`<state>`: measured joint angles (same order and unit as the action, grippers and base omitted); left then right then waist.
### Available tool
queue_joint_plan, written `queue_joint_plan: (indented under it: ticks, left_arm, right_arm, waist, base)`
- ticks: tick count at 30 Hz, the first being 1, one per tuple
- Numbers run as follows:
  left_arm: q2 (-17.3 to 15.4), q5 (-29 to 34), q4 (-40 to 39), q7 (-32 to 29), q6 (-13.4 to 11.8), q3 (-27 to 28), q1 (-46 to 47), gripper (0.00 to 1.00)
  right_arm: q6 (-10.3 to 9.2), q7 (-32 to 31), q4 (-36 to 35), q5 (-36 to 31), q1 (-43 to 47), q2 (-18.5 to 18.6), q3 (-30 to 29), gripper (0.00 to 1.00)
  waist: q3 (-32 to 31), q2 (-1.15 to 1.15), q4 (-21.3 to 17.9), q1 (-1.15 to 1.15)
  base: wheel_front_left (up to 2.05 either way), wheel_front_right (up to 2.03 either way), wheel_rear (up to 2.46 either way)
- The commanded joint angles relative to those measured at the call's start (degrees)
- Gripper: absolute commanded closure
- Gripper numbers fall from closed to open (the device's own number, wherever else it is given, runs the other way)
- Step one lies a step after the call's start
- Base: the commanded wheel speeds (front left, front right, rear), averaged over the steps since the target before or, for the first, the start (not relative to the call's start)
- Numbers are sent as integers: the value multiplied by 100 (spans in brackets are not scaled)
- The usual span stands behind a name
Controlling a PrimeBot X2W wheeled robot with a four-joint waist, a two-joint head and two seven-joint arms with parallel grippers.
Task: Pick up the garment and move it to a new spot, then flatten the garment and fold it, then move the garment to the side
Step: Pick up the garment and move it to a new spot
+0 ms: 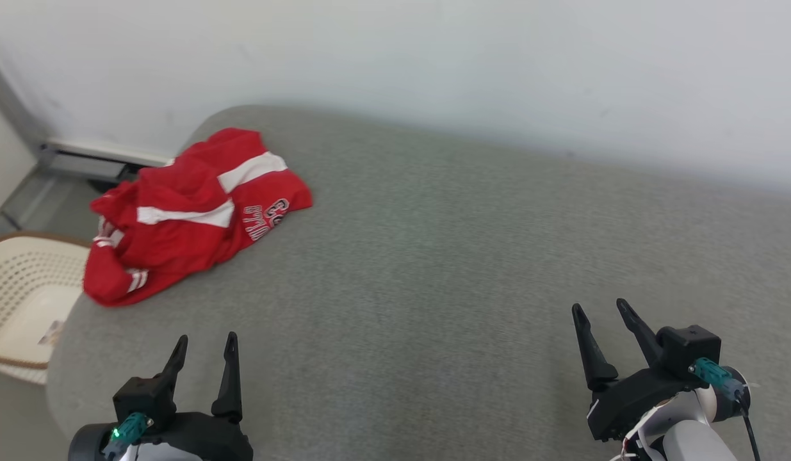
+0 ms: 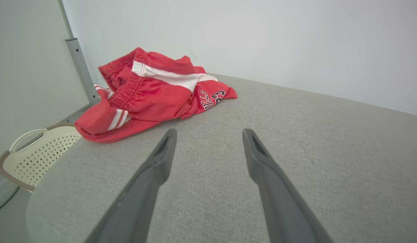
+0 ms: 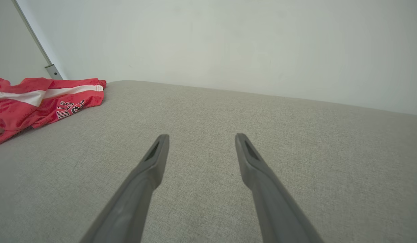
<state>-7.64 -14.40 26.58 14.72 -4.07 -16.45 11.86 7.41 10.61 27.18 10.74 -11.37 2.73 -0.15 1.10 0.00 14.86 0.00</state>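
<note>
Left gripper [image 1: 206, 338] and right gripper [image 1: 600, 306]: both with fingers spread and nothing held, over the near edge of the grey padded table [image 1: 465, 256], at its left and right ends respectively. Red garment [image 1: 190, 218] lies crumpled in a heap at the table's far left corner, well apart from both grippers, with a white basket [image 1: 17, 294] just off the table's left side. Judgement: no step done yet; pick-up, relocation, flattening, folding and the move aside all remain.

Soft, even daylight; sharp, wide-angle wrist views
</note>
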Motion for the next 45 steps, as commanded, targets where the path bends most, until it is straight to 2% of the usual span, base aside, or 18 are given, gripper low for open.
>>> queue_joint_plan:
  ticks: [1, 5, 11, 25, 31, 34, 41, 45]
  left_arm:
    - [-12, -14, -3, 24, -22, 25, 35, 0]
    - [12, -33, -28, 32, -54, -5, 39, 0]
    - [1, -57, -49, 41, -123, -2, -30, 0]
    - [14, -217, -202, 56, -242, 150, -151, 0]
    - [17, -312, -138, -63, -198, 135, 0, 0]
    - [36, -388, -28, -286, -107, 112, 202, 0]
    - [191, -915, 581, -1374, 198, 150, 1095, 0]
    - [261, -1172, 819, -1681, 310, 208, 1658, 0]
  right_arm:
    - [15, 5, -29, -23, -6, 33, -12, 0]
    - [15, -28, -108, -50, -14, 33, -21, 0]
    - [15, -74, -173, -56, -23, 34, 17, 0]
    - [15, -140, -183, -72, -178, 34, 241, 0]
    - [15, -171, -230, -84, -197, 33, 273, 0]
    - [15, -215, -252, -96, -202, 34, 318, 0]
    - [15, -402, -532, -307, -218, 35, 248, 0]
    - [15, -534, -778, -451, -149, 34, 149, 0]
  waist:
    - [26, 0, 528, 0]
    - [79, 0, 1056, 0]
    - [141, 0, 1506, 0]
    - [248, 0, 1573, 0]
    - [257, 0, 1578, 0]
    - [296, 0, 1576, 0]
    - [577, 0, 1578, 0]
    - [805, 0, 1587, 0]
  base:
    - [0, 0, 0]
    - [0, 0, 0]
    - [0, 0, 0]
    - [0, 0, 0]
    - [0, 0, 0]
    - [0, 0, 0]
    - [0, 0, 0]
    - [0, 0, 0]
